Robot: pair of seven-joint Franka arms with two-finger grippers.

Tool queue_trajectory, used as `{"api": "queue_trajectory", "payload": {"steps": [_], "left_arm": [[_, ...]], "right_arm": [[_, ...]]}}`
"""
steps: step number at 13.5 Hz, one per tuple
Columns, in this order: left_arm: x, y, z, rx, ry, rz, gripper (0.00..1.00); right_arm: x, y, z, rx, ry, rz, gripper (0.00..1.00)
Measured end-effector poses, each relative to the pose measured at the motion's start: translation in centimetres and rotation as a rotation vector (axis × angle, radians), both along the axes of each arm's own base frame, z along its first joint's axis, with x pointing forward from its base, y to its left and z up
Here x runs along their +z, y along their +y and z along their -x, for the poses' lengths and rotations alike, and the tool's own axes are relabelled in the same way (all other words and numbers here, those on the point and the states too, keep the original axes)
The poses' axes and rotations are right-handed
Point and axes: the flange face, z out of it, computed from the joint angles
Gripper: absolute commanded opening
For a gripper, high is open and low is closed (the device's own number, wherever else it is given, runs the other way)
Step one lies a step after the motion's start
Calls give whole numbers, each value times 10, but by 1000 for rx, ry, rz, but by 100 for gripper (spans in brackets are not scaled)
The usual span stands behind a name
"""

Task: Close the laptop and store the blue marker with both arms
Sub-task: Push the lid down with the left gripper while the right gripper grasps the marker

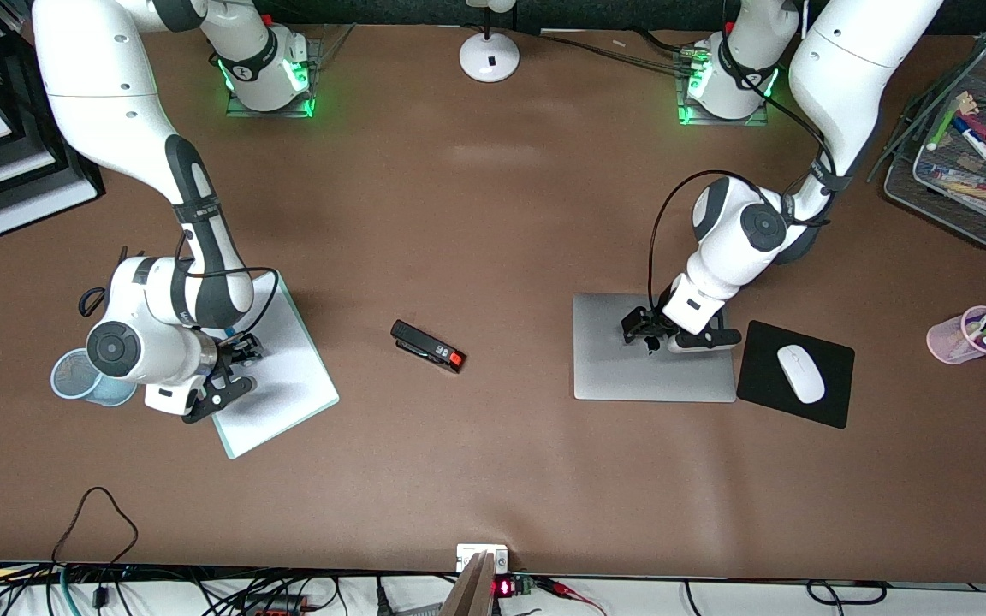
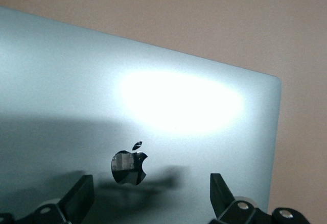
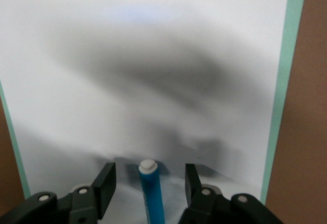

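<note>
The laptop (image 1: 621, 376) lies closed toward the left arm's end of the table, its silver lid with the dark apple logo showing in the left wrist view (image 2: 153, 96). My left gripper (image 1: 651, 332) is just over the lid with its fingers wide open and empty (image 2: 148, 198). The blue marker (image 3: 152, 193) lies on a white pad with a green edge (image 1: 288, 376) toward the right arm's end. My right gripper (image 1: 232, 376) is low over the pad (image 3: 153, 55), open (image 3: 149, 178), with one finger on each side of the marker and not touching it. The front view hides most of the marker under the gripper.
A black stapler (image 1: 427, 346) lies mid-table. A white mouse (image 1: 801, 373) sits on a black mouse pad (image 1: 758, 376) beside the laptop. A blue mesh cup (image 1: 74, 376) stands by the right gripper. A pink pen cup (image 1: 968, 335) and a wire tray of markers (image 1: 964, 137) are at the left arm's end.
</note>
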Motion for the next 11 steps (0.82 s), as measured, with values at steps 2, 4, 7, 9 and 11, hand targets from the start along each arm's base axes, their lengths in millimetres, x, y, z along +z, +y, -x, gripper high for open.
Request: {"api": "queue_trajectory", "payload": {"steps": [2, 4, 7, 9, 11], "left_arm": [[-4, 0, -1, 2, 1, 3, 100], [-3, 0, -4, 6, -8, 7, 100], [1, 0, -9, 9, -19, 11, 100], [2, 2, -10, 12, -21, 11, 100], [3, 3, -12, 15, -24, 11, 100]], "right_arm": [[-2, -1, 1, 1, 4, 0, 50], [-2, -2, 1, 3, 4, 0, 49], [-1, -5, 1, 2, 4, 2, 47], [-1, -5, 1, 2, 4, 2, 41], [-1, -5, 1, 2, 4, 2, 35]]}}
